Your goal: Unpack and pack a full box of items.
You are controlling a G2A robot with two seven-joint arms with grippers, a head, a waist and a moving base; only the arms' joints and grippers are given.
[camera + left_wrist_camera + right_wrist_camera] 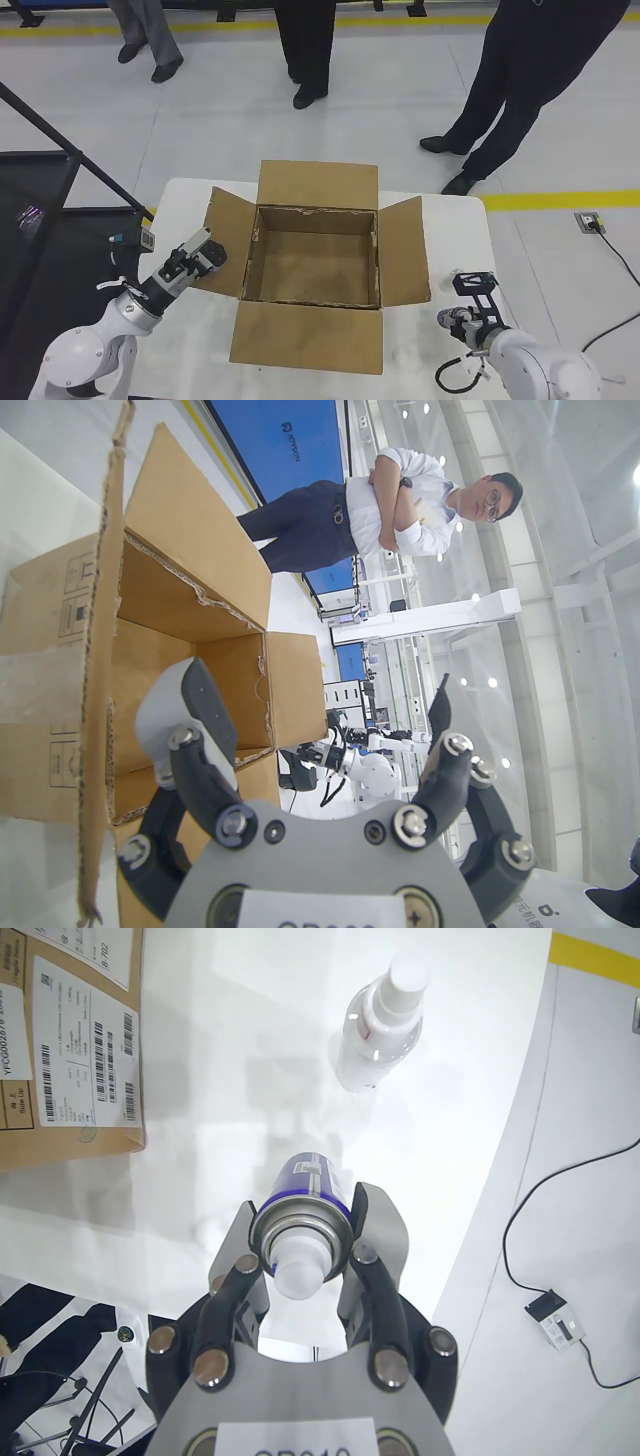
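Right now my right gripper [305, 1214] pinches a can [306, 1178] above the table [240, 1018], with a bottle [380, 1028] nearby. My left gripper [320, 692] hangs spread beside the left flap of the open box [318, 185], its arm angled toward it.

The cardboard box [318, 186] sits open in the middle of the table [185, 205], all four flaps folded outward, its brown floor showing. A blue-purple spray can [310, 1185] with a white nozzle is tilted, clamped in the right gripper [305, 1220] near the box's corner. Beyond it stands a clear, white-capped bottle [372, 1043].
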